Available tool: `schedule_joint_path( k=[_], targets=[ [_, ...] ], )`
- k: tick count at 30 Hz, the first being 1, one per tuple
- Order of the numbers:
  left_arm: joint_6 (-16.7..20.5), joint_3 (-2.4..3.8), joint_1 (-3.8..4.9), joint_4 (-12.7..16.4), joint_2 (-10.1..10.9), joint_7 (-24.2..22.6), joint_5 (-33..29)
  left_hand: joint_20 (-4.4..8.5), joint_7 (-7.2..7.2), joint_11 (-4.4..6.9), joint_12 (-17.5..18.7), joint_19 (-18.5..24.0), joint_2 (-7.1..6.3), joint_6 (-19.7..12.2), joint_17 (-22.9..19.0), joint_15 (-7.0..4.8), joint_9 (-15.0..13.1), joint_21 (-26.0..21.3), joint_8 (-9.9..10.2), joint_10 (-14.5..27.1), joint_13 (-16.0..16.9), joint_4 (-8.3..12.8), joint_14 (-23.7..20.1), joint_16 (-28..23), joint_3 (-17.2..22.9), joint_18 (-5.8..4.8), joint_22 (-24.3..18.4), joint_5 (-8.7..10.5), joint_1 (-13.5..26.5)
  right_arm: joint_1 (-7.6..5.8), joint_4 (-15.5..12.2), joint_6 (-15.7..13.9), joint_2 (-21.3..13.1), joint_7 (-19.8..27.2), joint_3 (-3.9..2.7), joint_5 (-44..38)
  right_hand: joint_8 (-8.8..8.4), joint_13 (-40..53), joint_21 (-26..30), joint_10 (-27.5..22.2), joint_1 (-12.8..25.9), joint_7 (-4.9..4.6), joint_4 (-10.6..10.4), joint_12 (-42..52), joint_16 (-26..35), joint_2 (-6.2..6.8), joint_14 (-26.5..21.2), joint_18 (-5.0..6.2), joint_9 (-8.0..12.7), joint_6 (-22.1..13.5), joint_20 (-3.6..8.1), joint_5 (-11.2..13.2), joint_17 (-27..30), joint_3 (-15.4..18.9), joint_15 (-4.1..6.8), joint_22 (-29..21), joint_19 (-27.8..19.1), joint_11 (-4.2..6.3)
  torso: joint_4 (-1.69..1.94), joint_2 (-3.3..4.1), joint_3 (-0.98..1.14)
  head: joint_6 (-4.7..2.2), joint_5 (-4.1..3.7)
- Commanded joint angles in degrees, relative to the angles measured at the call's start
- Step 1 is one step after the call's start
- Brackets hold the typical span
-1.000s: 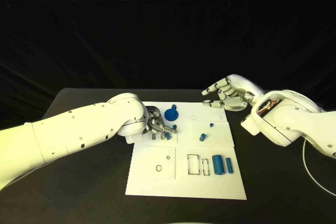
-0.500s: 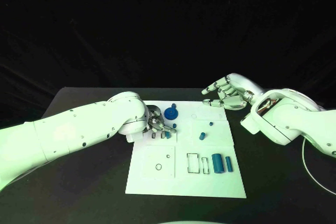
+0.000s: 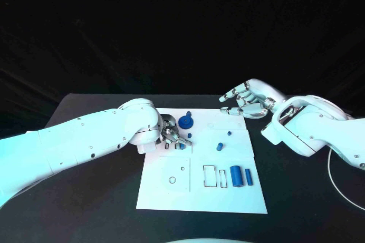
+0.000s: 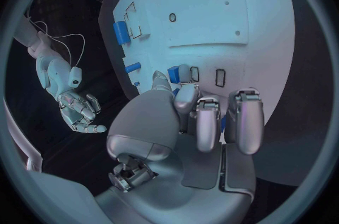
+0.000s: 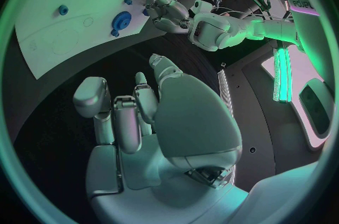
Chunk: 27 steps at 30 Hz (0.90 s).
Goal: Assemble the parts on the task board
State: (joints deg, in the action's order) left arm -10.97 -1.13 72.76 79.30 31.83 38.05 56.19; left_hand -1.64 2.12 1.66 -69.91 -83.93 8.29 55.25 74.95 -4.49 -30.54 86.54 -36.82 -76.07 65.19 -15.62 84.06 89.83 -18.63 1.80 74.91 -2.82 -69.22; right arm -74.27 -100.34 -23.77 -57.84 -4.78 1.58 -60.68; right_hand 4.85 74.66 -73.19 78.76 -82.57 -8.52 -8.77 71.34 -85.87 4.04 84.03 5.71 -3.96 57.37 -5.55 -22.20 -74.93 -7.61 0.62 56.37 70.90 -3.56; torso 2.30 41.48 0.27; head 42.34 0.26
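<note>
The white task board [image 3: 228, 198] lies mid-table. My left hand [image 3: 170, 133] is curled down over its far left part, just beside the blue gear [image 3: 186, 123]. Thumb and a fingertip hover above a small blue piece [image 3: 182, 146] [image 4: 173, 73] standing on the board [image 4: 212, 9]. My right hand [image 3: 245, 101] hovers above the board's far right corner, fingers apart and loosely bent, holding nothing. In the right wrist view the gear [image 5: 121, 21] and my left hand [image 5: 168, 9] lie beyond its fingers.
A short blue peg [image 3: 220, 146] lies mid-board, and a tiny blue stud [image 3: 230, 133] sits behind it. Two blue cylinders [image 3: 242, 176] rest side by side at the right, next to outlined slots [image 3: 209, 178]. Black table [image 3: 91, 211] surrounds the board.
My left hand's fingers have shifted slightly above the small blue piece. The right hand has stayed still. The parts on the board have stayed in place.
</note>
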Motion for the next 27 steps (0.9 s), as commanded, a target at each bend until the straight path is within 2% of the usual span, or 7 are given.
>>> schedule_joint_path(
  k=[1,12,15,21,23,25,27],
  targets=[
    [-2.14,0.03,0.05,-0.15,-0.24,0.48,0.16,0.34,0.03,0.04,-0.29,-3.39,-0.11,-0.42,15.05,-0.52,-0.1,0.34,-0.28,-0.33,0.14,0.15,5.94,0.17,0.35,-0.49,9.21,0.02,-0.53,0.05,-0.05,0.29,0.08,-0.36,0.0,-1.0,0.32,-0.27,0.29,0.13,0.26,0.1,-0.09,0.1,0.2,0.35,4.29,0.91,0.07,0.31,0.21,-0.23,-7.99,-0.39,0.25,0.18,0.02,0.28,-0.05,0.01,0.0,0.12,-0.13],
    [-2.21,0.03,0.05,-0.72,-0.71,0.58,0.62,0.42,-0.16,0.21,-0.71,-3.59,0.58,-0.78,15.05,-0.65,-1.67,0.55,-1.15,-0.55,0.71,0.8,5.94,0.17,1.75,-0.58,9.66,-0.02,-2.05,0.05,-0.16,0.35,0.07,-0.36,0.0,-1.07,0.32,-0.27,0.29,0.13,0.26,0.1,-0.09,0.1,0.2,0.35,4.29,0.91,0.07,0.31,0.21,-0.23,-7.99,-0.39,0.25,0.18,0.02,0.28,0.01,0.06,-0.02,0.2,-0.36],
    [-1.6,0.04,0.05,-0.69,-0.75,0.53,0.64,0.5,-0.3,0.35,-0.62,-3.57,1.9,-1.19,15.05,-0.76,-2.29,0.52,-1.34,-0.43,0.71,1.86,5.94,0.17,3.75,-0.57,9.64,-0.05,-4.09,0.05,-0.14,0.43,0.09,-0.4,0.0,-1.08,0.32,-0.27,0.29,0.13,0.26,0.1,-0.09,0.1,0.2,0.35,4.29,0.91,0.07,0.31,0.21,-0.23,-7.99,-0.39,0.25,0.18,0.02,0.28,0.01,0.0,-0.02,0.26,-0.34],
    [0.28,0.04,0.05,-0.58,-0.75,0.33,0.37,1.01,-0.69,0.79,0.39,-3.4,5.35,-3.96,15.05,-1.26,-3.11,0.3,-0.25,0.62,0.23,7.3,5.94,0.17,13.03,-0.49,9.35,-1.33,-13.15,0.06,-0.01,0.84,0.2,-0.47,0.01,-1.09,0.32,-0.27,0.29,0.13,0.26,0.1,-0.09,0.1,0.2,0.35,4.29,0.91,0.07,0.31,0.21,-0.23,-7.99,-0.39,0.25,0.18,0.02,0.28,0.03,0.0,-0.04,0.39,-0.33],
    [0.66,0.04,0.05,-0.55,-0.68,0.25,0.24,1.01,-0.49,0.67,0.79,-3.39,4.99,-4.53,15.05,-1.2,-3.29,0.28,0.16,1.02,0.06,8.4,5.94,0.17,16.05,-0.49,9.35,-2.51,-14.54,0.08,0.05,0.84,0.27,-0.36,0.02,-1.1,0.33,-0.22,0.28,0.18,0.29,0.11,-0.1,0.17,0.13,0.4,4.33,0.9,0.07,0.34,0.22,-0.29,-8.12,-0.45,0.26,0.21,0.06,0.29,0.03,0.01,-0.02,0.41,-0.33],
    [0.81,0.04,0.05,-0.52,-0.59,0.19,0.03,0.69,-0.2,0.21,1.16,-3.35,3.03,-4.71,15.05,-1.02,-3.77,0.22,0.5,1.22,-0.06,8.43,5.94,0.17,21.08,-0.49,9.31,-3.2,-14.0,0.11,0.11,0.7,0.35,-0.15,0.03,-1.1,0.33,-0.22,0.28,0.18,0.29,0.11,-0.1,0.17,0.13,0.4,4.33,0.9,0.07,0.34,0.22,-0.29,-8.12,-0.45,0.26,0.21,0.06,0.29,0.0,-0.02,-0.01,0.44,-0.31],
    [0.87,0.04,0.04,-0.47,-0.48,0.13,-0.24,0.35,-0.16,-0.23,1.4,-3.35,-0.87,-4.47,15.05,-0.98,-4.56,0.19,0.8,1.16,-0.07,7.7,5.94,0.17,30.15,-0.49,9.38,-3.59,-11.63,0.15,0.13,0.56,0.39,0.06,0.04,-1.1,0.39,-0.09,0.19,0.3,0.21,0.16,-0.03,0.36,0.05,0.45,4.37,0.87,0.04,0.49,0.24,-0.56,-8.25,-0.66,0.28,0.37,0.19,0.33,0.01,-0.03,-0.01,0.47,-0.33]
  ],
)
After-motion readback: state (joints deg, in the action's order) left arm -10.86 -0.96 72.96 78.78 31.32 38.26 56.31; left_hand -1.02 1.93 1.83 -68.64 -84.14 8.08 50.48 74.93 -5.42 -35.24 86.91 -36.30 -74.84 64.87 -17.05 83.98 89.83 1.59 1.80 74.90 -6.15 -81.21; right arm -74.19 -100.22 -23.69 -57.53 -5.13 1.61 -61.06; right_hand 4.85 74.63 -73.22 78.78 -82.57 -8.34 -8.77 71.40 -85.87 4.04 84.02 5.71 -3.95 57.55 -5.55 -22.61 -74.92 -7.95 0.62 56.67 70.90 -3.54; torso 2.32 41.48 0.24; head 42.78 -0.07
